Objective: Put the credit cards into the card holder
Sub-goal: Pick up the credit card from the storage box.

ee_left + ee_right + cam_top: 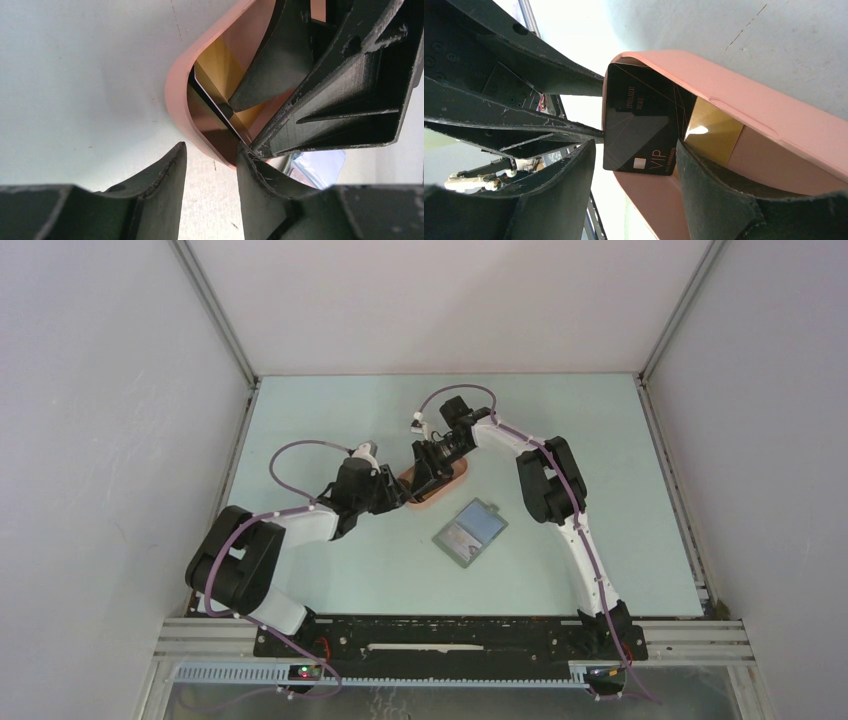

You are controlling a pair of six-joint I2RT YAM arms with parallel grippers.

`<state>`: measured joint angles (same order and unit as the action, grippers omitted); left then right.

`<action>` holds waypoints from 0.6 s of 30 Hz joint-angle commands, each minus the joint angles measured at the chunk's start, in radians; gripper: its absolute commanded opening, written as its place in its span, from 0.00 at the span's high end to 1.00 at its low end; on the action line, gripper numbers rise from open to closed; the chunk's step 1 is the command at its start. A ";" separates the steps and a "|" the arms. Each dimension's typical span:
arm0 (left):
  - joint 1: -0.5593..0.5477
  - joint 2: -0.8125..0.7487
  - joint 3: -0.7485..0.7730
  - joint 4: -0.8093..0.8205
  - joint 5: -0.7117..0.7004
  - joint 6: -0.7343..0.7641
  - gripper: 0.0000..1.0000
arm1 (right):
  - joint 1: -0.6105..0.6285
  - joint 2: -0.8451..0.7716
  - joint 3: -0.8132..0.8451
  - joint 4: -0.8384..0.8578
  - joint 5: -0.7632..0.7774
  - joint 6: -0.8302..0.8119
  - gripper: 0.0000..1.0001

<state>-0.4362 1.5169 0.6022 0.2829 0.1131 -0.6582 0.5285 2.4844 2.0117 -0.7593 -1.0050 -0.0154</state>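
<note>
Over the pink tray (774,115), my right hand (635,145) stands wide astride the black credit card (639,120), seemingly unclamped, long axis along my fingers (714,200); card holder (470,532) lies apart, toward my base.

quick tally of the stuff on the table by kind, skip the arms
cards: 2 (black card, gold card)
pink tray: 1
card holder: 1
total: 4
</note>
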 commanded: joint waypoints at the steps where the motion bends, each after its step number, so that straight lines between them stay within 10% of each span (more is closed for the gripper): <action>1: 0.014 0.008 0.054 0.042 0.019 -0.019 0.53 | 0.004 0.040 0.026 -0.040 0.018 -0.040 0.31; 18: 0.024 0.076 0.104 0.051 0.050 -0.026 0.54 | 0.007 0.040 0.045 -0.057 0.055 -0.069 0.33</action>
<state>-0.4171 1.5757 0.6483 0.2893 0.1387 -0.6758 0.5301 2.4935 2.0308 -0.7979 -1.0069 -0.0521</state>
